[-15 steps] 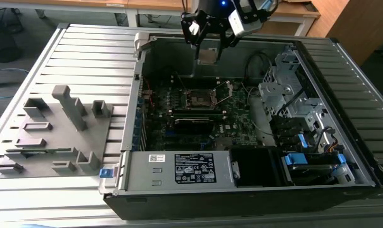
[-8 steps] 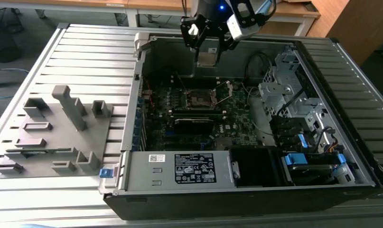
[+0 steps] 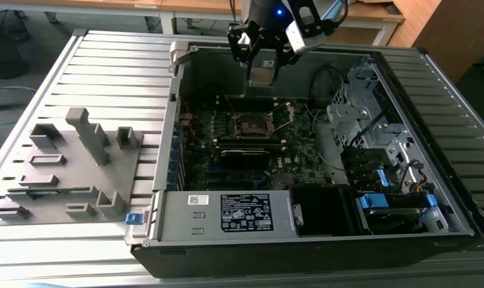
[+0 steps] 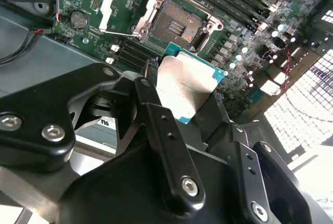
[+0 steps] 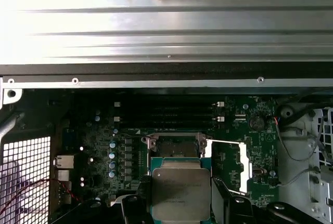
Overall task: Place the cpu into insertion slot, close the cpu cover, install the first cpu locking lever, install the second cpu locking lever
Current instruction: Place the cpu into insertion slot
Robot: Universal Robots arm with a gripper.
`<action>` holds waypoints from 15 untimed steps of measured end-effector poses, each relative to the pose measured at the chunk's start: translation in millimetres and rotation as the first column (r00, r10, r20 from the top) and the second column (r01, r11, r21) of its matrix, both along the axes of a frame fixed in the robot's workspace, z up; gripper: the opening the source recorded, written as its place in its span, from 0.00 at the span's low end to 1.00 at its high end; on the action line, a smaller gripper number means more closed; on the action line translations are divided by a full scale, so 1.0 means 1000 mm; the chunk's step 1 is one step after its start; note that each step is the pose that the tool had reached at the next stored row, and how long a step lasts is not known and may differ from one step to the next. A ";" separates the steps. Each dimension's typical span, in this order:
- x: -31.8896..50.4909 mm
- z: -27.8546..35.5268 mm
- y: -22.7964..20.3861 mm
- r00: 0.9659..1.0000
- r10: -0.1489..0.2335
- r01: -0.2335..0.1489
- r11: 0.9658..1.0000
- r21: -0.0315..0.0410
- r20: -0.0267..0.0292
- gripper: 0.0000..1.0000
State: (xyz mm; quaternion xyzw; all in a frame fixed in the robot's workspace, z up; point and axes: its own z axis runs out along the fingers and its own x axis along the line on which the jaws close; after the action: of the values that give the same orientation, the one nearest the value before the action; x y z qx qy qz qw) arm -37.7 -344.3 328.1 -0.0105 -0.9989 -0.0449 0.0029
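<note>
Legible text: "DELL" on the green board.
Black label [image 3: 246, 212]: middle of power supply [image 3: 177, 225] top; white print too small to read.
White sticker [image 3: 198, 200]: same top, corner toward the exterior view's left; print unreadable.

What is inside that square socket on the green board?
Nothing is seated in the insertion slot: the second wrist view shows its dark recessed centre empty. The cpu is clear of it, clamped in the gripper. In the first wrist view the chip covers part of the slot.
</note>
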 end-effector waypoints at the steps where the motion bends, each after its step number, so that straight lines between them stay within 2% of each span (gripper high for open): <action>1: 0.0000 0.0000 0.0000 1.000 0.000 0.000 1.000 0.000 0.000 0.54; 6: 0.0000 -0.0013 0.0000 1.000 0.000 0.000 1.000 0.000 0.000 0.54; 15: 0.0000 -0.0091 0.0000 1.000 0.000 0.000 1.000 0.000 0.000 0.54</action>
State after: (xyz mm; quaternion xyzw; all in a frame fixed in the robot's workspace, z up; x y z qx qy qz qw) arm -37.7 -344.3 319.0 -0.0105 -0.9989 -0.0449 0.0029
